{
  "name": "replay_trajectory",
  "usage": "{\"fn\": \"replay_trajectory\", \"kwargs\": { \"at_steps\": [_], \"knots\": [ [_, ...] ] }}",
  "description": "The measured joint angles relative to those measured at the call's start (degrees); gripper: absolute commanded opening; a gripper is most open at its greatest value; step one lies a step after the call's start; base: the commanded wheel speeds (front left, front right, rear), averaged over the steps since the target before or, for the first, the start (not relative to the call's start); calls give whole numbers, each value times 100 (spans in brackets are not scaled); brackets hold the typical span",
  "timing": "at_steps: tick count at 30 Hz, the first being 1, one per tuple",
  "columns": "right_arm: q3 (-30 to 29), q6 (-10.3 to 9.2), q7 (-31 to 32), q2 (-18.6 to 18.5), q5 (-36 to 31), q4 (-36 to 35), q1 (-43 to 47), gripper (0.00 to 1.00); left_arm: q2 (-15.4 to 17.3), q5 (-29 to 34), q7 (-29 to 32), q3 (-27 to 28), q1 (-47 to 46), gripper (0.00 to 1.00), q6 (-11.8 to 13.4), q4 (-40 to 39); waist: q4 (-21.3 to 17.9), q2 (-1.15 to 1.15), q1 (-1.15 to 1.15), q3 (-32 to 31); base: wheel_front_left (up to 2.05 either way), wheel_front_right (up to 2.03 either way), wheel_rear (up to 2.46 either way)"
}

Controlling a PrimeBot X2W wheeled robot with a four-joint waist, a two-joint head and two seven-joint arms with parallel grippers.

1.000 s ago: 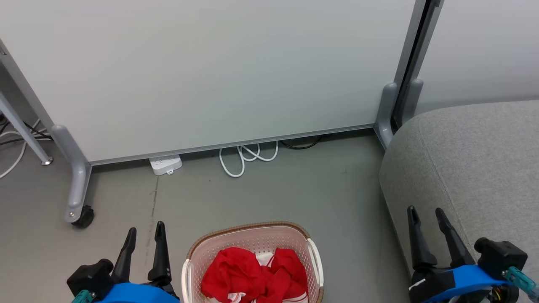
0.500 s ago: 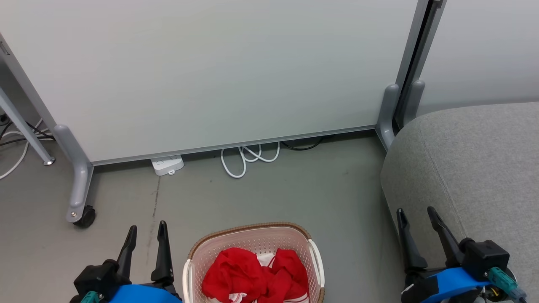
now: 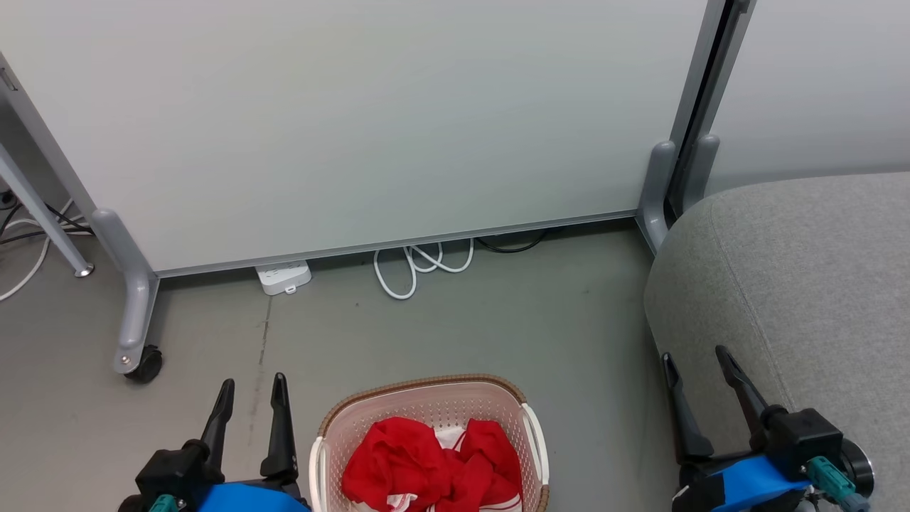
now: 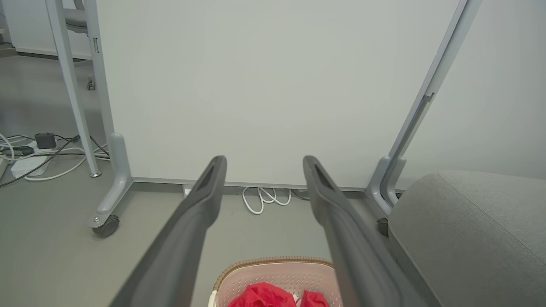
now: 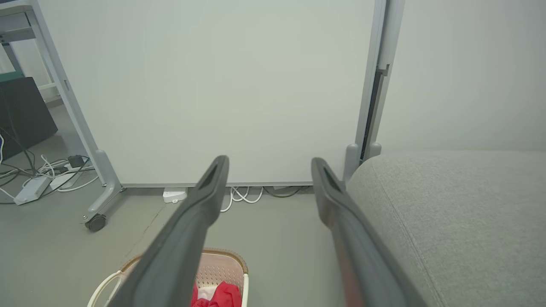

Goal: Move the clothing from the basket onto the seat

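- The red clothing (image 3: 430,469) lies bunched inside the basket (image 3: 426,385), which stands on the floor (image 3: 498,320).
- The grey seat (image 3: 803,284) is to the basket's right, apart from it.
- The left gripper (image 3: 253,381) hangs just left of the basket, fingers spread and empty.
- The right gripper (image 3: 694,353) hangs by the seat's edge, fingers spread and empty.

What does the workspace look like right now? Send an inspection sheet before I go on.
Surface: grey floor, with a thin dark line left of the basket.
Job's things: red clothing bunched inside the basket; grey seat to the right, no clothing on the part in view.
Clutter: white power strip at the foot of the panel.
Grippers: left gripper open, left of the basket, fingers holding nothing; right gripper open, at the seat's edge, holding nothing.
Cables: white cable looped under the panel; black cable beside it; more cables at far left.
Surroundings: pale panel on grey feet, one with a wheel.
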Motion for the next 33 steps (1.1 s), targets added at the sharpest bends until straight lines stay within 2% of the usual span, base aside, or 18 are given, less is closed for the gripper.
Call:
{"fn": "replay_trajectory", "kwargs": {
  "at_steps": [9,24,33],
  "knots": [
    [32,1,-74,-2,-303,-11,0,100,2,319,-79,-92,-1,100,49,14,0,0,0,-7,0,0,0],
    [32,1,-111,-3,-267,-34,29,100,3,321,-82,-97,-1,100,60,21,-11,0,0,0,0,0,0],
    [183,1,-115,-5,-254,-188,-212,100,59,397,-76,-178,-142,100,21,234,-165,0,0,411,0,0,0]
  ]
}}
